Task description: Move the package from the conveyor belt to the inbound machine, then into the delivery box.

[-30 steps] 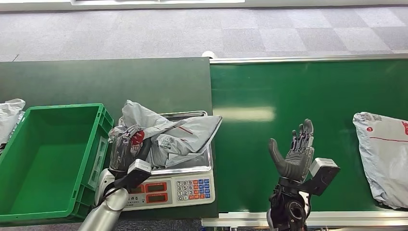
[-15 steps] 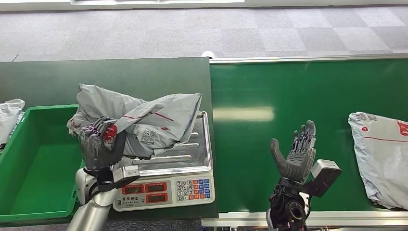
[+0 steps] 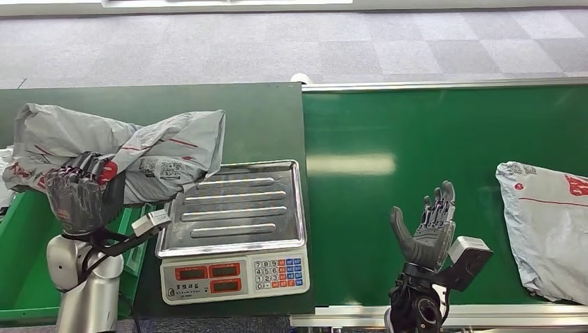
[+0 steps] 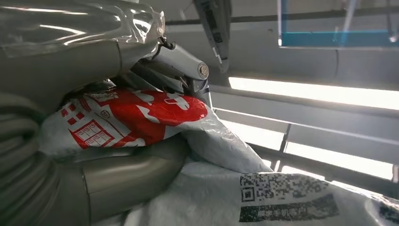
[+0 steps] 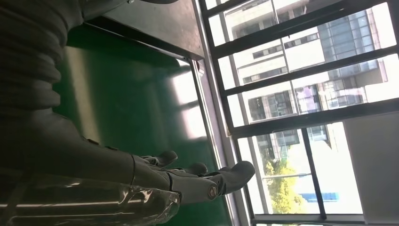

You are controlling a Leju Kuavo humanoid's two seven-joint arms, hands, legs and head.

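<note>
At the left of the head view, the left hand (image 3: 82,198) grips a grey package (image 3: 149,152) with red print, holding it up over the green box (image 3: 17,277) at the lower left, just beside the scale (image 3: 236,229). The scale's steel tray is bare. At the lower right, the right hand (image 3: 426,232) is raised over the green belt (image 3: 416,139), fingers spread and holding nothing. A second package (image 3: 548,222) lies on the belt at the right edge

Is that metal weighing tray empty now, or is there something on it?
Empty. The scale shows its bare ribbed tray; the left hand holds the grey package up, off to the side above the green box.
</note>
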